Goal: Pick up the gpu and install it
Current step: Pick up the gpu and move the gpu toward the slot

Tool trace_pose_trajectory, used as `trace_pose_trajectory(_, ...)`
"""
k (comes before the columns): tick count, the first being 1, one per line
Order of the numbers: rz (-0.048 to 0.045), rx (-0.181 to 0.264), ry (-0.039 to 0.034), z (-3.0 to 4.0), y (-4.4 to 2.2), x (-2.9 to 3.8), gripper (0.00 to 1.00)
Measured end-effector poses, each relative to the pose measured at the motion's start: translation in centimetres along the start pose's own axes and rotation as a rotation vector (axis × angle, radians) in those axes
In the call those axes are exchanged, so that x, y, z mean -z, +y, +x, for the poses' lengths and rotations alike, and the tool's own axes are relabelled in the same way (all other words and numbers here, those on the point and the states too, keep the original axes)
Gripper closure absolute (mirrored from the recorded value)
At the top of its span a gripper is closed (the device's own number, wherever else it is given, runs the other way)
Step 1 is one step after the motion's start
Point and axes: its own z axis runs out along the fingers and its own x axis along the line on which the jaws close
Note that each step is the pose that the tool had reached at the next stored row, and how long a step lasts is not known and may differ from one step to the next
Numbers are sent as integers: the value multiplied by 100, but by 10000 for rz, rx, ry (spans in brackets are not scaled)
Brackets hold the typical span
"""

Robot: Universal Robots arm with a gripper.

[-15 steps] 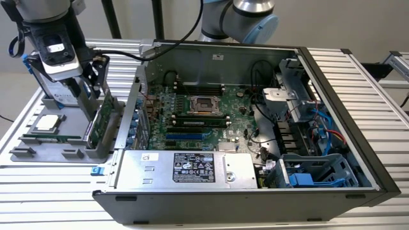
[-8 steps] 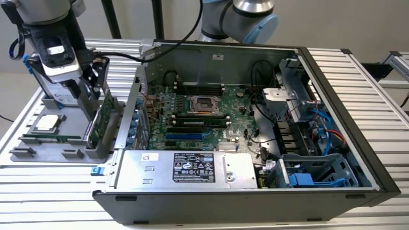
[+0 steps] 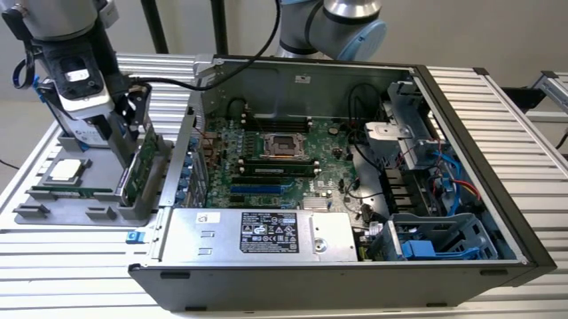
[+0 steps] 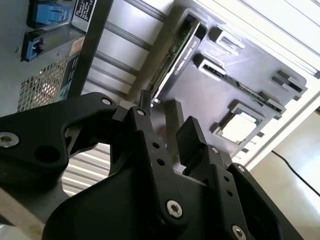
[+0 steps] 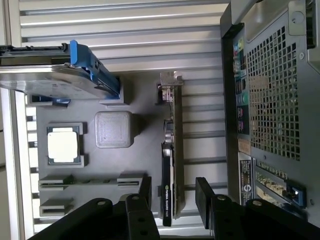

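ok so this is the pickup half of the job: the jaws are spread wide with nothing in them, and the gpu (image 5: 172, 150) sits right in the gap between them, standing on its long edge in the grey holder tray (image 5: 145, 110) on the desk (image 3: 71, 266). In the first wrist view one fingertip (image 5: 204, 192) is on the side toward the pc case (image 3: 497, 133) and the other is on the side toward the cpu (image 5: 63, 144). Neither looks to be touching the card, though I can't tell if the tips are below its top edge. If it were me I'd make sure the card is centred in the gap before squeezing, so both pads land together and it doesn't get shoved sideways in its slot. I'd clamp on the flat faces near the middle of its length, well away from the silver bracket end, and pull straight out of the holder with no twist. The hard drive with blue rails (image 5: 55, 82) is further off on the cpu side, so it shouldn't get in the way. As for writing, there's white lettering along the card's black top edge and a big black label on the power supply (image 3: 257, 232), plus stickers on the back of the case, but I'm not going to spell any of it out
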Motion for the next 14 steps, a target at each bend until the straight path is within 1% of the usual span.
trace_pose_trajectory(14, 0, 0, 0, 14, -50, -93, 0)
